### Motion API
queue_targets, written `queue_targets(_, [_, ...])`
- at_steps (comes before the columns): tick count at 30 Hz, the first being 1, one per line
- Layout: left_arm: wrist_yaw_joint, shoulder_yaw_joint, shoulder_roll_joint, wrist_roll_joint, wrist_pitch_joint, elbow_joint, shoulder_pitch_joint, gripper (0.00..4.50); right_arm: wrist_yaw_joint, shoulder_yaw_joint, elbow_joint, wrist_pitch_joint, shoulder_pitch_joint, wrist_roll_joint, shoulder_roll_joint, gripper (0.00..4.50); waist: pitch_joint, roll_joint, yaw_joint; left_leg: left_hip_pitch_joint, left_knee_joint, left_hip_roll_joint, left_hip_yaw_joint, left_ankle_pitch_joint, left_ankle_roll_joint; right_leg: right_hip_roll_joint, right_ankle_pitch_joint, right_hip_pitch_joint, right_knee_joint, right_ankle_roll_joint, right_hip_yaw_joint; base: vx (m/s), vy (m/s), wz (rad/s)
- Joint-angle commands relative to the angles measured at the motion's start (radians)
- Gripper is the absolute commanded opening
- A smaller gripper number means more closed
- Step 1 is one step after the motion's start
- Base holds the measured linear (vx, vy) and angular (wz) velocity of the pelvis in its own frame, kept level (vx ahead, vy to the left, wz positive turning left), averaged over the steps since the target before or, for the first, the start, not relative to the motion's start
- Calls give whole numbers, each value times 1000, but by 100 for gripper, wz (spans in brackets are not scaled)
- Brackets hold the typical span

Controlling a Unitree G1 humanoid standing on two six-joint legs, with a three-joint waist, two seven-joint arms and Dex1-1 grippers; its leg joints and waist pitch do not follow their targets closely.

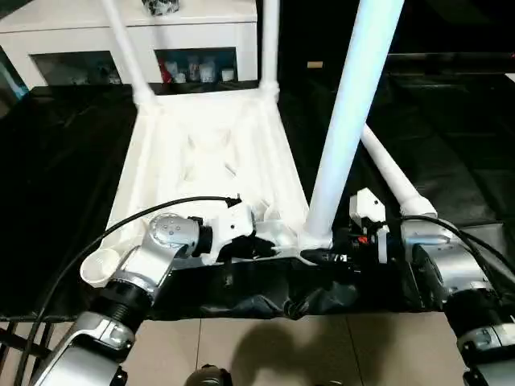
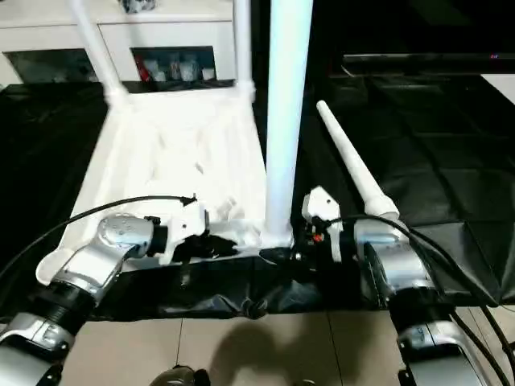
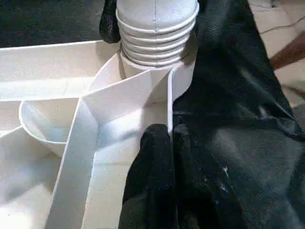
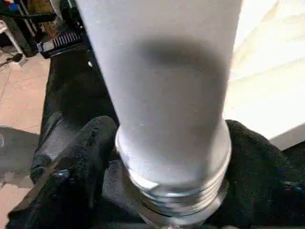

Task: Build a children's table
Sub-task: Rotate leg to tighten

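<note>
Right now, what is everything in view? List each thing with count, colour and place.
Tabletop: one, white, underside up on the black cover.
Legs standing in sockets: three, white; two at the far corners, one at the near right corner.
Loose leg: one, white, lying right of the tabletop.
Cabinet: one, white, behind.
Black cover: one, under everything.
Left gripper: pinching the tabletop's near rim.
Right gripper: around the near leg's threaded base.
</note>
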Motion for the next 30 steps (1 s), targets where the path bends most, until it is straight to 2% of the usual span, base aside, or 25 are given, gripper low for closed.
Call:
queue_targets(1, [5,3,4,-4,-12,-25,-11,0,67,47,-50,22,21,21,8,329,-71,-10,-3,37,-75,49,-23,-346,21,-50,-282,32,-81,-221,31,0,0,0])
queue_targets(7, [-3,2,6,-6,-15,-23,-8,0,71,54,-81,43,45,25,5,291,-73,-11,-2,35,-72,48,-22,-316,29,-50,-238,34,-77,-227,31,0,0,0])
queue_targets(8, [1,2,5,-7,-15,-22,-5,0,65,53,-81,44,55,25,10,288,-73,-9,-1,35,-72,48,-22,-319,29,-50,-240,33,-77,-229,31,0,0,0])
queue_targets(12, [18,7,-1,-7,-12,-21,-2,0,44,46,-69,42,61,24,25,281,-73,-9,0,35,-73,48,-23,-326,25,-50,-251,34,-78,-226,30,0,0,0])
queue_targets(15, [68,22,-19,-1,6,-15,-7,0,-34,21,-38,29,60,25,65,279,-69,-10,-2,34,-76,47,-24,-344,16,-52,-281,34,-81,-221,30,0,0,0])
queue_targets(17, [110,35,-36,-1,27,-10,-15,0,-106,2,-8,8,51,14,95,279,-67,-9,-9,37,-79,47,-26,-374,1,-53,-327,31,-85,-211,30,0,0,0])
queue_targets(18, [162,46,-55,8,44,-2,-29,0,-186,-13,27,-3,35,-2,124,278,-65,-12,-15,39,-79,45,-26,-394,-9,-54,-365,28,-89,-203,30,0,0,0])
queue_targets(19, [162,46,-55,8,44,-2,-29,0,-186,-13,27,-3,35,-2,124,278,-63,-10,-19,40,-80,44,-28,-408,-15,-55,-388,26,-91,-199,30,0,0,0])
queue_targets(20, [245,59,-94,20,80,11,-54,0,-339,-38,101,-26,0,-33,178,278,-61,-10,-26,39,-82,43,-32,-426,-28,-56,-429,27,-94,-186,28,0,0,0])
queue_targets(22, [361,71,-148,44,114,40,-88,0,-506,-67,192,-40,-49,-52,244,277,-58,-11,-45,37,-84,38,-38,-458,-49,-55,-489,26,-97,-165,23,0,0,0])
queue_targets(23, [401,77,-176,46,134,50,-102,0,-578,-84,233,-37,-73,-53,275,277,-58,-11,-63,39,-83,35,-44,-484,-62,-57,-533,26,-103,-149,18,-54,15,-12])
queue_targets(25, [453,85,-207,48,151,61,-115,0,-644,-105,272,-39,-98,-44,306,277,-59,-12,-66,38,-83,34,-45,-486,-58,-56,-534,27,-104,-144,18,0,0,0])
queue_targets(26, [490,88,-231,51,162,68,-124,0,-700,-122,304,-40,-119,-35,330,277,-60,-13,-74,32,-83,33,-44,-471,-40,-56,-503,28,-106,-146,19,0,0,0])
queue_targets(28, [570,88,-278,67,174,82,-140,0,-810,-163,372,-48,-163,-13,379,277,-62,-13,-76,35,-79,31,-40,-464,-27,-53,-480,21,-109,-156,21,0,0,0])
queue_targets(30, [601,73,-306,87,166,88,-144,0,-866,-189,414,-54,-193,6,412,277,-67,-14,-74,30,-79,32,-39,-425,-9,-52,-420,27,-105,-169,21,0,0,0])
